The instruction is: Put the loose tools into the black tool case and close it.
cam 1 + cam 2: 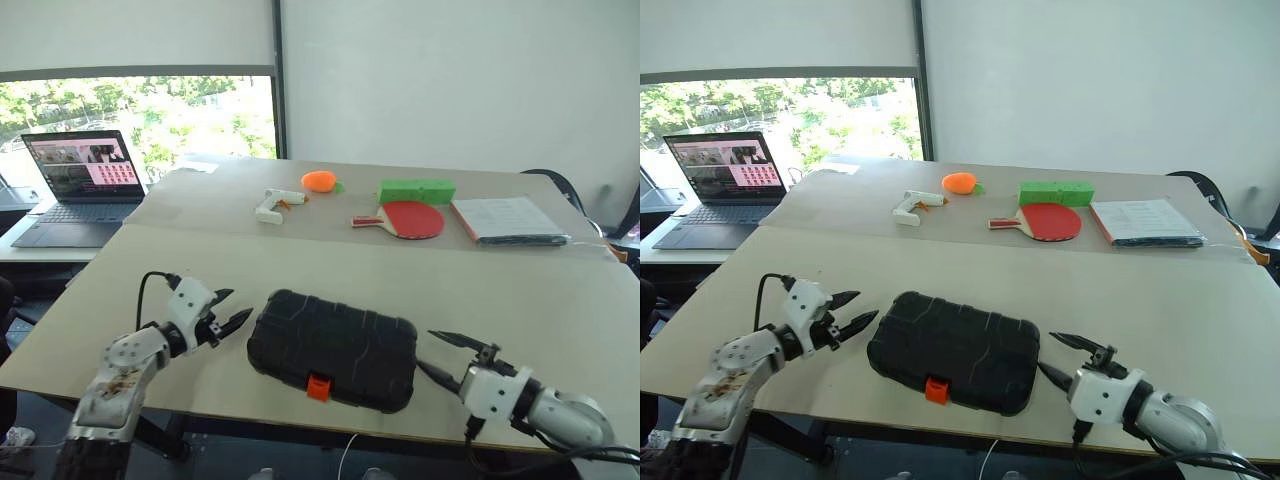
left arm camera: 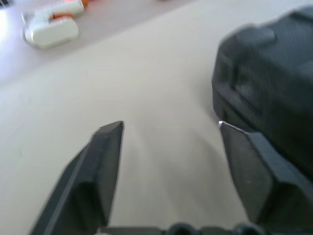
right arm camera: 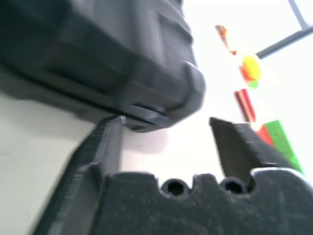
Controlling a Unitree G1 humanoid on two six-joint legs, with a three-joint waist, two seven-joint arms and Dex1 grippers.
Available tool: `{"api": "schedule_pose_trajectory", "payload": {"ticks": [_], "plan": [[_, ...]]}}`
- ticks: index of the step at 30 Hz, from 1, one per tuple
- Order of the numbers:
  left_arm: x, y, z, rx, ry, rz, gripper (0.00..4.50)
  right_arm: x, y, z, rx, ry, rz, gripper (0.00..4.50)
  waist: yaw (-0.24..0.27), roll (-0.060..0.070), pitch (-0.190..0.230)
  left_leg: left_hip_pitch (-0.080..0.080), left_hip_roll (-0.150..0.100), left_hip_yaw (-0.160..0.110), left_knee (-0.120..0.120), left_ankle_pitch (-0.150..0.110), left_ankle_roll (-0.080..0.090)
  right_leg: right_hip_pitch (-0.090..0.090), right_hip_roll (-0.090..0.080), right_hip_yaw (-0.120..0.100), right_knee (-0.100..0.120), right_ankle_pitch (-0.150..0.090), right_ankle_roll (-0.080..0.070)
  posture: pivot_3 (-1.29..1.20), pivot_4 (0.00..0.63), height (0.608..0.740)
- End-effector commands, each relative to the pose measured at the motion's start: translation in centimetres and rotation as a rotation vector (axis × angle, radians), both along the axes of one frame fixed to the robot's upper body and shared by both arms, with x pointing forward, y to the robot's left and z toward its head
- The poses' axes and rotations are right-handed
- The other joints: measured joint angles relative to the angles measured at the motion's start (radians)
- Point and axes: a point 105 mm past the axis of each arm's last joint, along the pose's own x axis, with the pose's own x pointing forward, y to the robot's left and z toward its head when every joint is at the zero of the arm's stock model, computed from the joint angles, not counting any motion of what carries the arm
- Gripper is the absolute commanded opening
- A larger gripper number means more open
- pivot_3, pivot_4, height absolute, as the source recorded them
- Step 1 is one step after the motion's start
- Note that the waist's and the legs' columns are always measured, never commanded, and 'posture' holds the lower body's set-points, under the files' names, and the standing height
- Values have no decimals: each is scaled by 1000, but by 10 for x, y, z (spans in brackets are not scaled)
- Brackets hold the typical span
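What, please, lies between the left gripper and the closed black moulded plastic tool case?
Nothing: in the left eye view, only a short bare strip of the beige table separates the open left gripper from the black tool case.

From my seat, the black tool case [image 1: 333,349] lies shut, so whatever is inside it is hidden from me. The laptop [image 1: 78,187] at the left of the frame shows a screen too small for me to read. In the right wrist view the case is a blurred dark mass cut off at the upper left. The papers [image 1: 508,220] at the right carry print I cannot read.
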Motion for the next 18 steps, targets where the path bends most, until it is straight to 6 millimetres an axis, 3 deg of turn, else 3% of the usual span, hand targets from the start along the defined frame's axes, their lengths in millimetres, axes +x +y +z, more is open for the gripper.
{"api": "schedule_pose_trajectory", "payload": {"ticks": [1, 5, 7, 8, 10, 14, 18], "plan": [[-23, 13, 3, 27, 110, -62, 4451, -30, 1, 11, 64, 203, 44, 4197, 3, 0, 0, 0, 1, 0, 0, 0, 0, 0, 0, 0, 0, 0, 0, 0, 150, 736], [-23, 31, 13, 57, 201, -117, 4451, -53, 7, 19, 142, 429, 65, 4197, 5, -2, 1, 5, 7, 1, 0, 0, 0, 6, 3, -3, -1, -2, -4, 0, 150, 736], [-9, 34, 21, 96, 186, -154, 4500, -59, 14, 20, 159, 497, 95, 3674, 7, -3, 1, 14, 9, 2, 0, 0, 0, 14, 3, -4, -2, -9, -6, 0, 150, 736], [-2, 34, 25, 111, 168, -167, 3951, -60, 18, 20, 165, 520, 108, 3493, 9, -3, 1, 17, 10, 3, 0, 0, -1, 16, 3, -4, -3, -11, -6, 0, 150, 736], [12, 31, 32, 136, 138, -197, 3414, -61, 24, 18, 167, 557, 122, 2815, 8, -3, 1, 17, 10, 6, 0, 0, -1, 15, 3, -4, -3, -10, -6, 0, 150, 736], [57, -2, 53, 197, 51, -311, 1933, -58, 39, 5, 150, 597, 166, 1396, 19, -6, 0, 13, 7, 12, 1, 0, -1, 13, 5, -4, -3, -7, -2, 0, 150, 736], [78, -27, 59, 229, 11, -399, 487, -50, 45, 0, 140, 606, 170, 70, 20, -6, 0, 10, 6, 14, 1, -3, 0, 11, 6, -4, -3, -4, -4, 0, 150, 736]]}}
